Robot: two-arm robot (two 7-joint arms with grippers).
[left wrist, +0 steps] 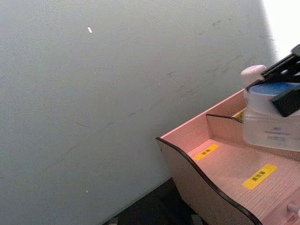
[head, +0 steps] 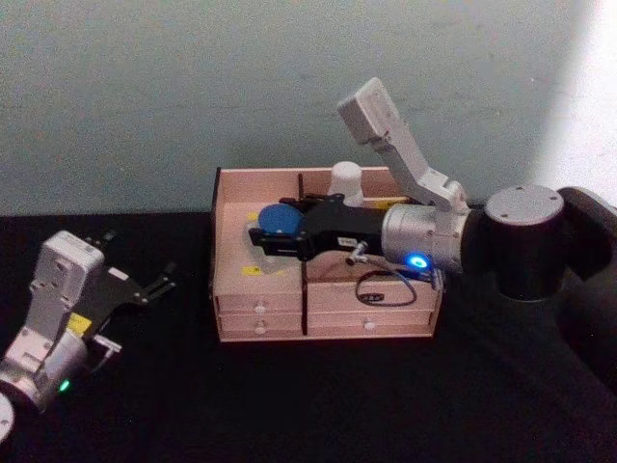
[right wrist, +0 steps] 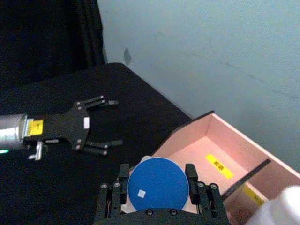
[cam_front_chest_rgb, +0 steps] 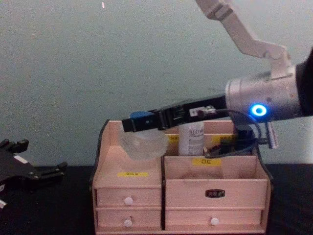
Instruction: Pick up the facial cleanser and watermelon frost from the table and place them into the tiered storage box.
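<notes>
Left gripper [head: 142, 254] over black table [head: 289, 405], left of tiered storage box [head: 371, 323], fingers spread wide, empty. Right gripper [head: 273, 234] clamped on sides of watermelon frost [cam_front_chest_rgb: 144, 143], over box's left compartment. Jar upright, blue lid up; base contact with floor unclear. Facial cleanser [cam_front_chest_rgb: 191, 138] upright in rear compartment, cap up, partly hidden behind right gripper.

The tiered storage box [left wrist: 197, 187] sits at the lower right, its dark wavy side edge nearest. Yellow labels [left wrist: 259, 176] lie on its pink stepped floors. Over the steps the right gripper [left wrist: 269, 91] clamps the watermelon frost [left wrist: 269, 124], with black fingers [left wrist: 287, 102] either side of its blue lid. The facial cleanser [left wrist: 253, 73] shows its rounded white cap just behind. A grey-green wall [left wrist: 93, 117] stands beyond.
</notes>
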